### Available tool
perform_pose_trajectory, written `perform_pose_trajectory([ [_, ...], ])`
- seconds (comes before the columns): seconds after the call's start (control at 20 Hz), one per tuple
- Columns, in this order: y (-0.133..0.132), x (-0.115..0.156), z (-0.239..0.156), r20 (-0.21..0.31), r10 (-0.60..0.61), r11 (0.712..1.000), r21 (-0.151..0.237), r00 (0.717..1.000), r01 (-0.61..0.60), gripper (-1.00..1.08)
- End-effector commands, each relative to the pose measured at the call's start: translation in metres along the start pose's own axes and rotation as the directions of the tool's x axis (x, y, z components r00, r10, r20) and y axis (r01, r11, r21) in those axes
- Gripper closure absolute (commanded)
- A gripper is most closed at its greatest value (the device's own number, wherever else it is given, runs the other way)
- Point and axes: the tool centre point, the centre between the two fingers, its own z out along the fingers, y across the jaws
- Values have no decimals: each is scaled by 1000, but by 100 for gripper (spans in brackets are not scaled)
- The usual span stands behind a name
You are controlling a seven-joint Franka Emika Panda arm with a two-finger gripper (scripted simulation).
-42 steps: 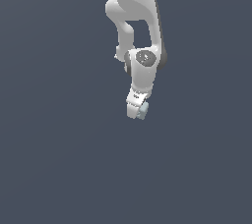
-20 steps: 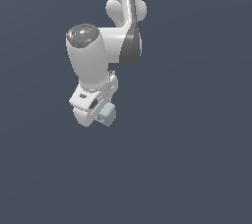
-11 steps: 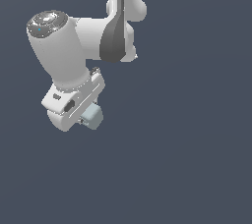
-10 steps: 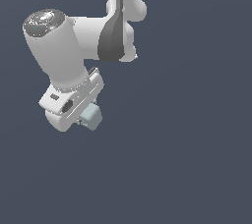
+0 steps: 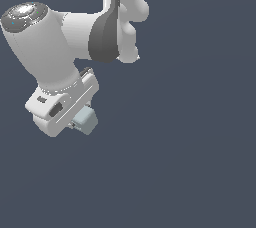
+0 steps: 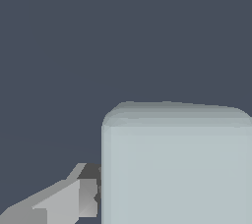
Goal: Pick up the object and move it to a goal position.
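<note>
Gripper (image 5: 75, 122) first, on the exterior view's left: the white hand of the arm (image 5: 45, 47) hangs low and tilted, its body slanting across the picture, and the cube (image 5: 85, 120) sits tucked against its underside, towards the exterior view's right of the hand. The cube is turned so that one corner edge faces the camera, with two pale blue-grey faces showing; being a cube, it has no long axis to speak of. Fingers cannot be made out separately in this view, as the hand's body hides them. The wrist view gives what the exterior view does not: one grey finger (image 6: 64, 201) pressed flat against the cube's (image 6: 177, 169) side, touching it, so the grip is closed on the cube. The other finger is out of the picture. All around is plain dark grey-blue ground (image 5: 190, 162).
</note>
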Motion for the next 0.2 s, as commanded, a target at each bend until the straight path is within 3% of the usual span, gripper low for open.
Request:
perform_pose_trajectory([
  [0.0,2,0,-1,0,0,1000,0,1000,0,108],
  [0.15,2,0,-1,0,0,1000,0,1000,0,108],
])
